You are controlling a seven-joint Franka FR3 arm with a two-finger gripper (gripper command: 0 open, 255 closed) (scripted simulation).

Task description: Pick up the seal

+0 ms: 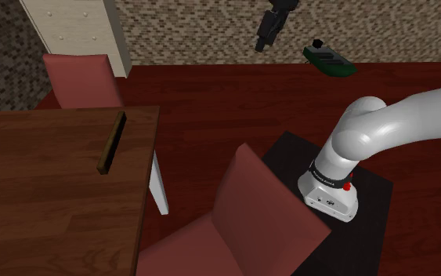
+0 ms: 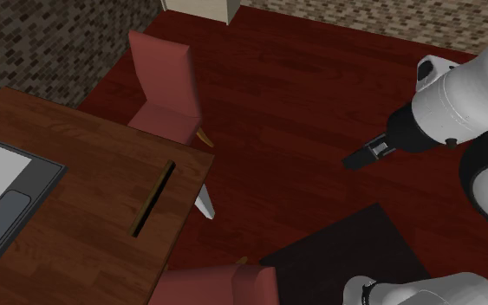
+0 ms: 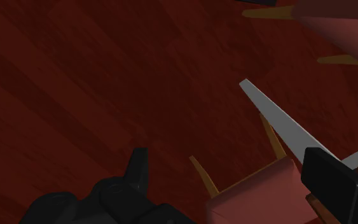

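Fingers (image 3: 138, 170) of black pincer (image 1: 262, 45) stand apart, clasping nothing, hanging over dark red floor (image 3: 75, 76); dark green seal (image 1: 330, 61) lies on floor near pincer, lower, off to side, untouched

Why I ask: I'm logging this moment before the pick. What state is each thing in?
gripper: jaws open, empty, in the air over the floor.
seal: dark green, lying on the floor, not held.
near red chair: upright.
far red chair: upright.
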